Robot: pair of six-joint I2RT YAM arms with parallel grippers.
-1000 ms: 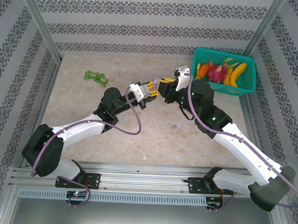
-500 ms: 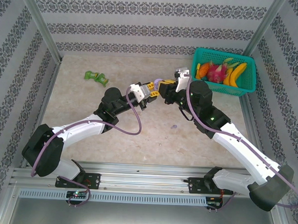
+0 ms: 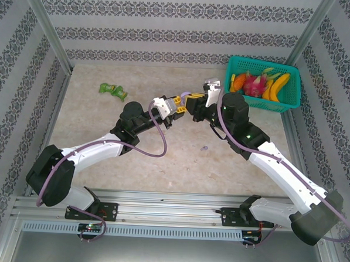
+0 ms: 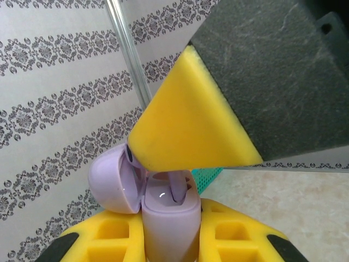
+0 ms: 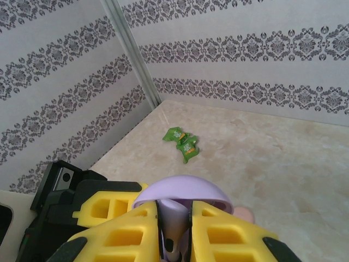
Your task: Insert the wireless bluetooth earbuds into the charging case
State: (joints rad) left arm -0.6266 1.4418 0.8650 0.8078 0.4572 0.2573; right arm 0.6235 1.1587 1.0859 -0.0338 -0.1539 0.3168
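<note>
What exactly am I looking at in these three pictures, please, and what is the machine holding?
These are two robot arms, left arm and right arm, bolted at the near edge of a table. One picture looks down from above; the other two come from a camera on each wrist. The left end effector grips an open lilac charging case. The right end effector pinches a lilac earbud at the case's opening. On the table lie green packets and a teal basket of fruit.
</note>
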